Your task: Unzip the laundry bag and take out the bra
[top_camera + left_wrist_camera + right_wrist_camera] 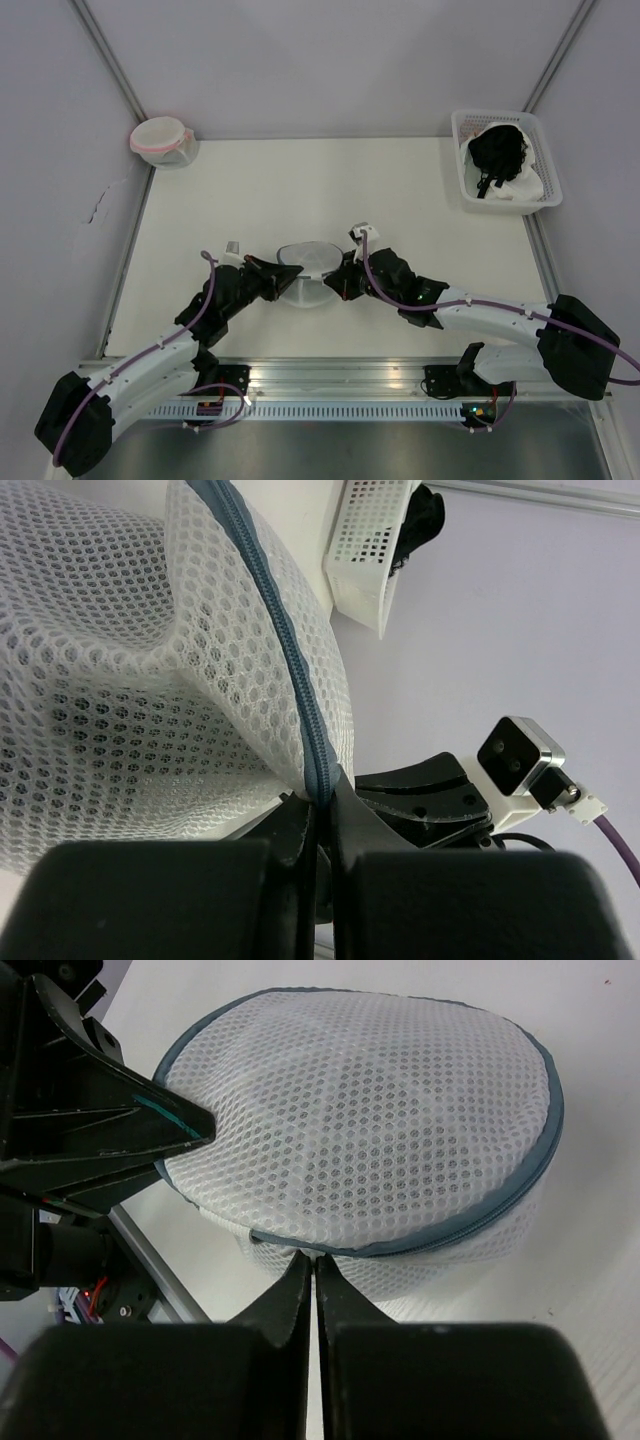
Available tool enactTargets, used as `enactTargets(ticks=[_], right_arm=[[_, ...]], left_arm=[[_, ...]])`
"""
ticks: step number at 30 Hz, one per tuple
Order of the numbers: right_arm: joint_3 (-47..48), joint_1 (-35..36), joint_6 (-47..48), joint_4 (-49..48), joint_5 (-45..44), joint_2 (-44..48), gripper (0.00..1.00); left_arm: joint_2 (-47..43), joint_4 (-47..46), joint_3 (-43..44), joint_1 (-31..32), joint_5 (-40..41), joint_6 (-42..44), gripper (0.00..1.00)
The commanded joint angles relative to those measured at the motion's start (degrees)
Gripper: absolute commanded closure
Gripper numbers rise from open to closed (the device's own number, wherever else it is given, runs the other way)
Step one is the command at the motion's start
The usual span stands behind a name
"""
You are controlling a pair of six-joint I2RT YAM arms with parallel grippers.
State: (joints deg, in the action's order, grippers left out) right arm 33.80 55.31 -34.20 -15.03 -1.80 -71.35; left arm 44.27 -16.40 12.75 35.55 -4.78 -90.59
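white tabletop [300, 180] with pale walls around it fills the overhead view. held up above its front middle is the laundry bag [305, 268], round and flattish, and both arms meet at it from opposite sides. the left gripper [283, 272] is at the bag's left edge. in its wrist view the two fingers [290, 830] are closed together with the grey-blue rim [285, 645] pinched between them, the mesh bunched up above the grip. the right gripper [335, 278] is at the bag's right edge, its jaws closed with the tips touching the underside of the rim. i cannot tell whether they pinch a zipper pull or only meet beside it. the zip looks shut along the stretch in view. the mesh reads darker toward its middle, but what is inside i cannot tell. well apart at the far right corner stands a white slotted basket [545, 165] holding a black garment [498, 150] with thin straps. at the far left corner sits a pink-rimmed pouch [160, 138].
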Motion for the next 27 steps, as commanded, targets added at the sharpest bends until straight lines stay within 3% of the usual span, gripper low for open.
enactTargets(ticks=[1, 3, 7, 13, 21, 27], right_arm=[[2.7, 0.6, 0.3, -0.8, -1.4, -0.5, 1.0], [3.1, 0.8, 0.4, 1.6, -2.4, -0.3, 1.0], [6.4, 0.9, 1.3, 18.4, -8.0, -1.2, 0.99], [9.6, 0.9, -2.0, 37.4, -23.8, -3.9, 1.0], [15.0, 0.7, -4.8, 45.9, -35.4, -12.2, 0.99], [15.3, 0.8, -4.0, 46.2, -35.0, -12.7, 1.0]], left_arm=[[-1.0, -1.1, -0.4, 0.6, -1.1, -2.0, 0.98], [-1.9, -0.6, -0.4, 0.6, -1.2, -1.8, 0.98], [-5.0, 4.8, 1.0, 0.5, -1.2, 1.9, 0.98], [-7.7, 13.7, 1.9, 0.5, -3.6, 8.8, 0.98], [-6.3, 15.8, 1.7, 0.4, -10.5, 16.7, 0.98], [1.8, 13.0, 6.1, 0.2, -13.1, 24.7, 0.98]])
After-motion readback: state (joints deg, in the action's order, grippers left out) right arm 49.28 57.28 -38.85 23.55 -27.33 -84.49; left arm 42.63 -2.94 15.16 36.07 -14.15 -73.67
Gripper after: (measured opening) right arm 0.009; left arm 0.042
